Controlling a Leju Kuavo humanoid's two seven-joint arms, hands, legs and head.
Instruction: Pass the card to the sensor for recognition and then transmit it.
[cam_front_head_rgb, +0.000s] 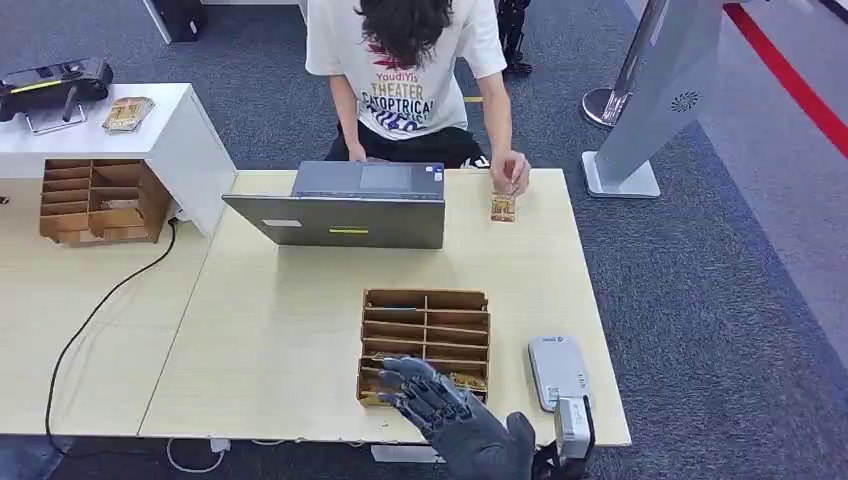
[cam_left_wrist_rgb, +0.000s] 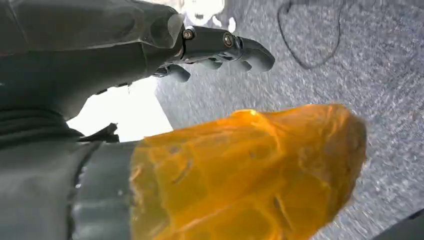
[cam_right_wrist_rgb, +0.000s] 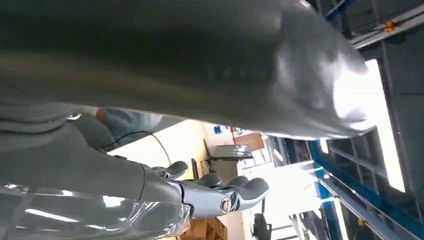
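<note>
Far to my left on the white counter sit a handheld scanner (cam_front_head_rgb: 52, 84) and a small stack of cards (cam_front_head_rgb: 127, 113), with a wooden organiser (cam_front_head_rgb: 98, 200) on the table below them; none of that is my business right now. My left hand (cam_left_wrist_rgb: 220, 47) hangs by the carpet, fingers loosely curled with nothing in them. Moving right, a laptop (cam_front_head_rgb: 345, 205) stands open toward the person (cam_front_head_rgb: 405, 70) seated across the table (cam_front_head_rgb: 280, 330), and nearer me is the wooden card tray (cam_front_head_rgb: 425, 340). My right hand (cam_front_head_rgb: 440, 400) hovers over the tray's near edge, fingers spread and empty, just above what looks like a card (cam_front_head_rgb: 465, 381) lying in the closest slot. Further right the person's hand (cam_front_head_rgb: 511, 172) is setting another card (cam_front_head_rgb: 502, 207) on the table, and beside the tray lies the grey sensor (cam_front_head_rgb: 558, 370). As I judge it, I am about to draw my open hand back a little, leaving the card in the tray; picking it up is where trouble lies: it sits flat and low between thin wooden dividers, so my fingers could jam against the walls, push the tray across the smooth table, or pinch only a corner and drop the card on the way to the sensor. Sweeping right too low could also knock the sensor toward the table edge
</note>
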